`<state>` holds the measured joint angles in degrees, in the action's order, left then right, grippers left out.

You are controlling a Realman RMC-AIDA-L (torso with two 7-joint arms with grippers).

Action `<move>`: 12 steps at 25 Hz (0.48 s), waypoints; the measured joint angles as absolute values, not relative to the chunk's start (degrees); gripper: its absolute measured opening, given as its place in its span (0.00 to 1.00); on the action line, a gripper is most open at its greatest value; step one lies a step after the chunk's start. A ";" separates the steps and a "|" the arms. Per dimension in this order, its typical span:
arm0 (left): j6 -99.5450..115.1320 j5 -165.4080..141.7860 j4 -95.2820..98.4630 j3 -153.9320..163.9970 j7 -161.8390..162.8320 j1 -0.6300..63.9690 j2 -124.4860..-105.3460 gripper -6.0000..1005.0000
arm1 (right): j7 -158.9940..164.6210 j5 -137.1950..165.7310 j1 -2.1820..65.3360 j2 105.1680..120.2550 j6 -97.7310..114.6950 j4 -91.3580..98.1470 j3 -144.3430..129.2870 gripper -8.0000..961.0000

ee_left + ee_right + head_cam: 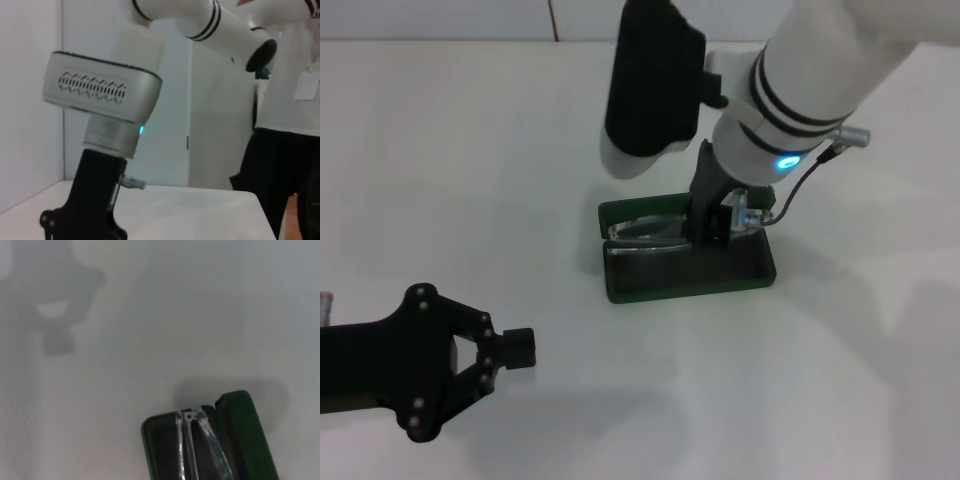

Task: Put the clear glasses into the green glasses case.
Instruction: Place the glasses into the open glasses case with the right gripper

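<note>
The green glasses case (740, 272) lies open in the middle of the white table, its lid toward the far side. The clear glasses (645, 232) hang from my right gripper over it, folded; in the right wrist view the clear glasses (192, 445) run lengthwise over the green glasses case (247, 430). My right gripper (713, 228) holds the glasses just above the case by their right end. My left gripper (517, 348) is held well above the table at the near left, shut and holding nothing, well away from the case.
The white table (470, 180) spreads around the case. In the left wrist view the right arm's wrist (102, 95) stands over the table, and a person in a white top (290, 100) stands beyond the table's far edge.
</note>
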<state>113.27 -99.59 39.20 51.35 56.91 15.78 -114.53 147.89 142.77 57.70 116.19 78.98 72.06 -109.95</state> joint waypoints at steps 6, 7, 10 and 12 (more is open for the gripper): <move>113.24 -99.89 38.95 51.60 55.72 15.82 -114.84 0.05 | 149.48 142.81 58.63 116.19 77.71 69.77 -112.42 0.12; 113.21 -99.90 38.80 51.62 55.68 15.83 -114.87 0.05 | 149.88 142.79 58.88 116.18 77.65 69.59 -112.89 0.12; 113.18 -99.94 38.29 51.62 55.36 15.80 -114.87 0.05 | 151.13 142.84 59.94 116.18 77.68 69.13 -114.65 0.12; 113.17 -99.99 37.90 51.62 55.06 15.78 -114.87 0.05 | 151.88 142.93 60.68 116.19 77.85 68.89 -115.59 0.12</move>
